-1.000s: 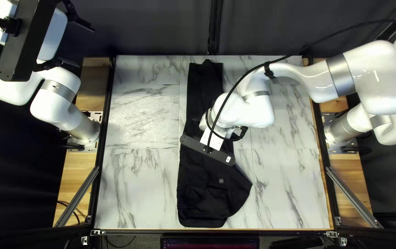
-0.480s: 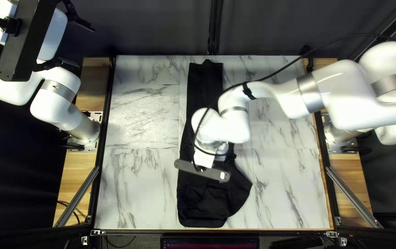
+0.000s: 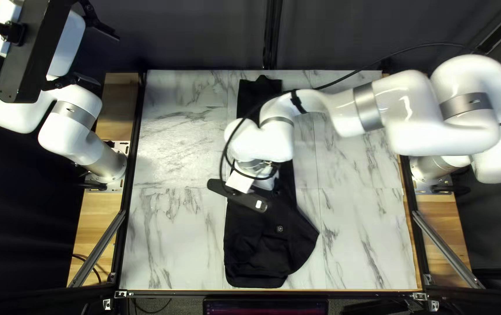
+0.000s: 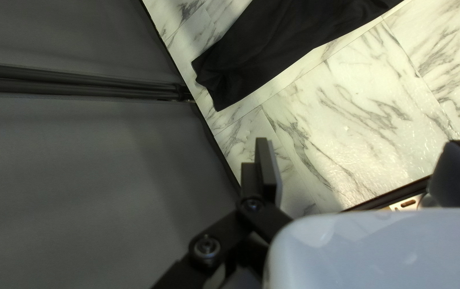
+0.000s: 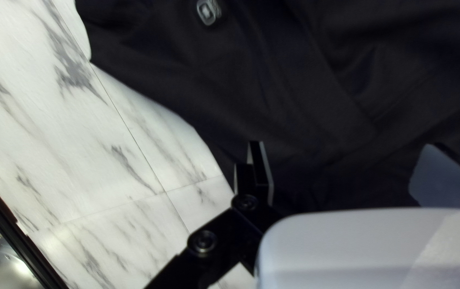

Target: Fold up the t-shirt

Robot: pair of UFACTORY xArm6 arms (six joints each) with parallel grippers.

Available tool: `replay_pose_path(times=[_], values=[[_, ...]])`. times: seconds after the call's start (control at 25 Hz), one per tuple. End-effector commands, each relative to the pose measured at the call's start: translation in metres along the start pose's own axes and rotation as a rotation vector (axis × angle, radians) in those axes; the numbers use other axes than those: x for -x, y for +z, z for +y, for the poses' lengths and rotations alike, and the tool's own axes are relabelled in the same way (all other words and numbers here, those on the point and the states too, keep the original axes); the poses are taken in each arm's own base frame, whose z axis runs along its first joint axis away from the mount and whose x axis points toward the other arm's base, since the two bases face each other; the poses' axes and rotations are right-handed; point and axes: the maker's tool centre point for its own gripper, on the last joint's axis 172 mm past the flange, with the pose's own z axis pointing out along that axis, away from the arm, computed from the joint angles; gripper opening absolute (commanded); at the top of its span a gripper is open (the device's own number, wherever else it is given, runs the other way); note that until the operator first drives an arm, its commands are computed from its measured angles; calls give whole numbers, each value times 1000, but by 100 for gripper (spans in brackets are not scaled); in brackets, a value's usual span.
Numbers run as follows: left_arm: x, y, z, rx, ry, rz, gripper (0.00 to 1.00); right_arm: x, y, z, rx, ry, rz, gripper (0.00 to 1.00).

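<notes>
The left pincer (image 4: 361, 168) hangs spread, well apart from the black T-shirt (image 4: 289, 48). The right pincer (image 5: 350, 168), also spread, is above it; closing too shallow might catch only one layer and skew the rest.

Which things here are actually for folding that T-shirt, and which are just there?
For the job:
- black shirt, spread on the marble-look tabletop
- right arm's fingers, open above the shirt
- left arm's fingers, open, away from the shirt

Just there:
- dark curtain behind the table
- screen beyond the near edge
</notes>
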Motion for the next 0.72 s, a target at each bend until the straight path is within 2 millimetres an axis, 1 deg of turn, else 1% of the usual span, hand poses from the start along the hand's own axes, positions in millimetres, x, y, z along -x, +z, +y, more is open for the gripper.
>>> replay_pose_path(times=[0.04,0.12,0.2,0.52,0.56,0.64,0.68,0.72], values=[[0,0,0,0,0,0,100,5,2,-11,-38,44,0,100],[0,0,0,0,0,0,100,11,2,-15,-44,76,-6,100],[0,0,0,0,0,0,100,14,3,-15,-40,103,-12,100],[0,0,0,0,0,0,100,16,11,-7,-50,162,-30,100],[0,0,0,0,0,0,100,16,12,-7,-51,163,-30,95],[0,0,0,0,0,0,100,17,12,-7,-50,168,-31,74],[0,0,0,0,0,0,100,17,12,-7,-48,169,-31,74],[0,0,0,0,0,0,100,18,12,-7,-46,170,-31,0]])
